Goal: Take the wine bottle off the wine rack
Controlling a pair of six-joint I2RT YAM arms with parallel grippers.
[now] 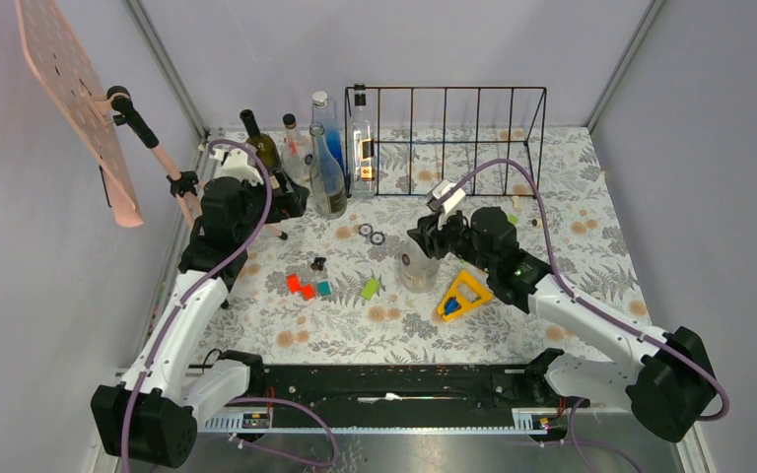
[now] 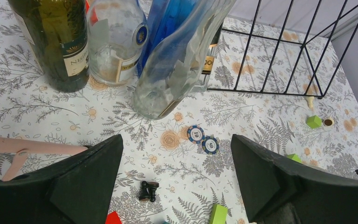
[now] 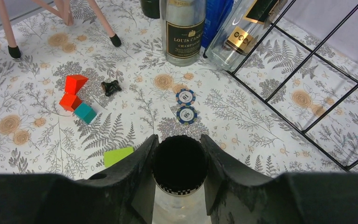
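The right fingers grip the wine bottle at its top; it stands on the tabletop, well before the wine rack. The left fingers are wide. Next, I think: release, rise straight.

two white-and-black arms trailing purple cables.

The right gripper hides most of the capped bottle in its jaws; little but the dark top shows in its wrist view. The left wrist view's upper edge cuts the necks off the green bottle and blue bottle, and the rack runs out of frame. The black piece looks like a chess piece.
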